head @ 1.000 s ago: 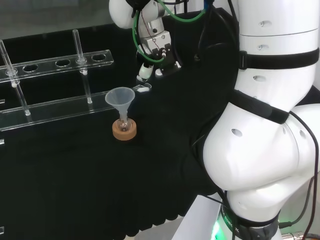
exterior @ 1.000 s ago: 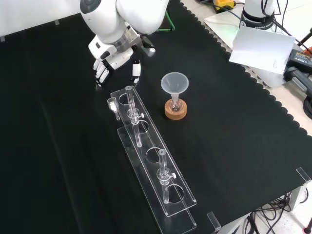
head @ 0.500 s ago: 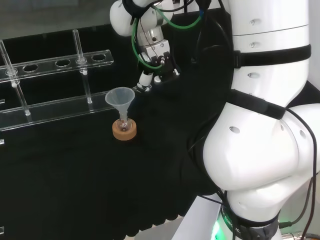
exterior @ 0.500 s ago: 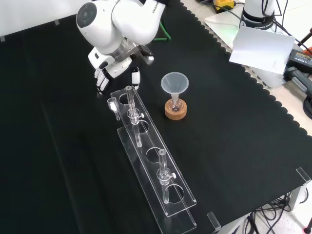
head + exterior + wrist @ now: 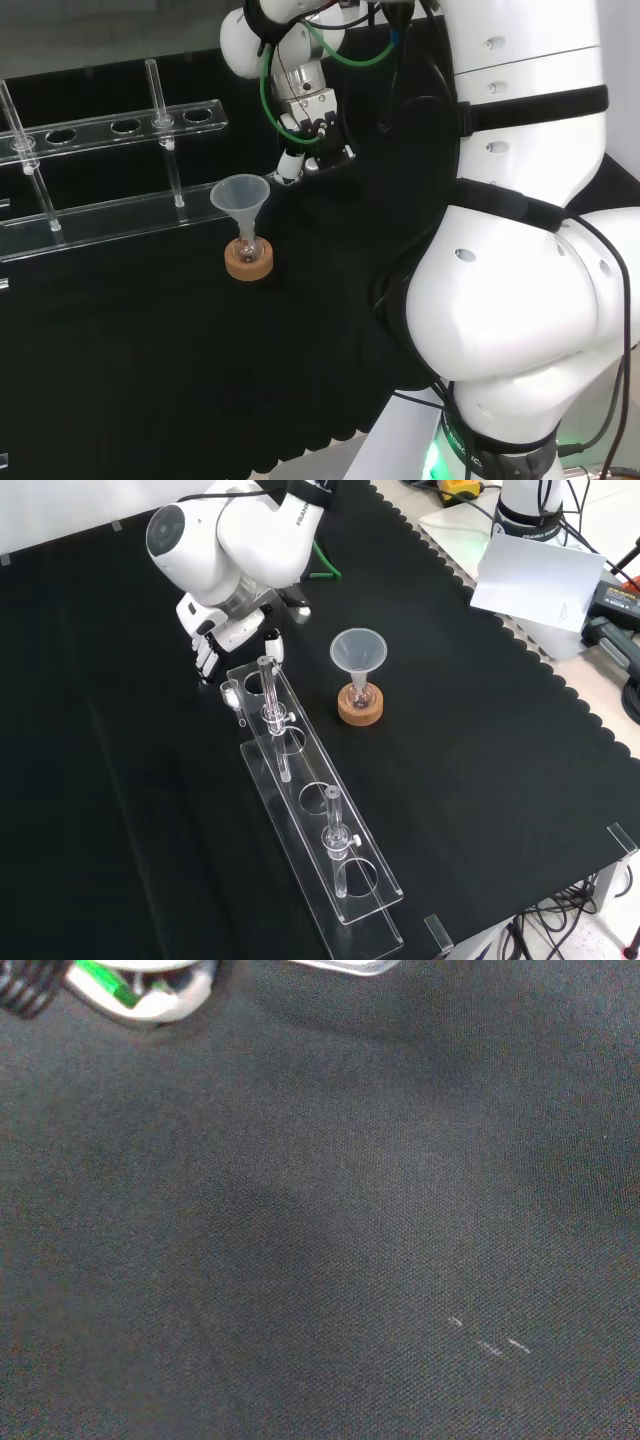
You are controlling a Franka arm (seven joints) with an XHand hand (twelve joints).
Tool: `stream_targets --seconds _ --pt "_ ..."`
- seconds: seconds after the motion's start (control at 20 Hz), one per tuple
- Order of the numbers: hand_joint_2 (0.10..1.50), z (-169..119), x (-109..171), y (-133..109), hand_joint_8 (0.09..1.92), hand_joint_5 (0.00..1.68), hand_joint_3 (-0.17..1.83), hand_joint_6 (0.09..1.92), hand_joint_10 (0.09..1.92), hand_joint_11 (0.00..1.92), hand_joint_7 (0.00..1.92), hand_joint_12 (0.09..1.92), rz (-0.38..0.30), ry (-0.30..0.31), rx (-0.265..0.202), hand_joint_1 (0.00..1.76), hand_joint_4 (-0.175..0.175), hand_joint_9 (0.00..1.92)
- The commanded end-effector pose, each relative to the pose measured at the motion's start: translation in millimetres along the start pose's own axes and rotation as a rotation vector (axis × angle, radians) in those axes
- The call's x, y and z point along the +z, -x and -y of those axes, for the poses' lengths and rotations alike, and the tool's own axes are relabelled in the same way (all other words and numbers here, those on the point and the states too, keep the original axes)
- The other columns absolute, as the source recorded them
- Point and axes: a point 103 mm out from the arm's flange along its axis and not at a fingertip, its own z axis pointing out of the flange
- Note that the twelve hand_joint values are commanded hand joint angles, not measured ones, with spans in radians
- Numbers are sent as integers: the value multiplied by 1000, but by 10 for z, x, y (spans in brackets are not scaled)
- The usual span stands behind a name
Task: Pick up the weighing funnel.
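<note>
The weighing funnel [image 5: 231, 692], a small clear piece, lies on the black cloth at the far end of the clear rack [image 5: 312, 815]. In the front view my hand [image 5: 228, 630] hangs just above it. The fingers [image 5: 206, 656] are straight and point down at the cloth, the thumb [image 5: 271, 646] stands apart, and nothing is held. In the head view the hand [image 5: 305, 125] is low over the cloth, behind the big funnel [image 5: 239, 196]. The wrist view has bare cloth and a white part of the hand [image 5: 150, 998].
The big funnel [image 5: 358, 650] stands in a small flask on a cork ring [image 5: 360, 709], right of the hand in the front view. The rack [image 5: 110, 128] carries upright glass tubes [image 5: 268, 695]. A sheet of paper [image 5: 532, 580] and cables lie beyond the cloth's scalloped edge.
The hand has come down and shifted towards the rack's end, closer to the weighing funnel. Its fingers stay straight. The weighing funnel, big funnel and rack have not moved.
</note>
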Motion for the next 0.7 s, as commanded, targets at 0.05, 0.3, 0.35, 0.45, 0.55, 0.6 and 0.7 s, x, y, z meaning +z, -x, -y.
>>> stream_targets --seconds 0.05,0.3,0.35,0.45,0.55,0.6,0.7 --pt "595 -58 38 -4 704 565 577 401 570 523 410 1272 13 -11 20 858 -33 643" --pt "596 -134 47 50 706 556 580 463 573 527 411 1269 18 -16 14 869 -32 649" --pt "596 -151 56 69 707 558 581 468 573 528 411 1269 18 -13 15 872 -31 651" --pt "597 -153 59 48 707 564 581 476 574 530 411 1269 27 2 21 876 -31 656" --pt "598 -171 73 65 708 570 582 485 576 533 414 1269 23 4 14 881 -30 662" --pt "598 -184 83 78 709 573 582 489 576 534 417 1269 22 6 9 884 -30 664" --pt "599 -206 104 108 710 577 582 497 577 538 421 1269 22 7 5 890 -29 669"
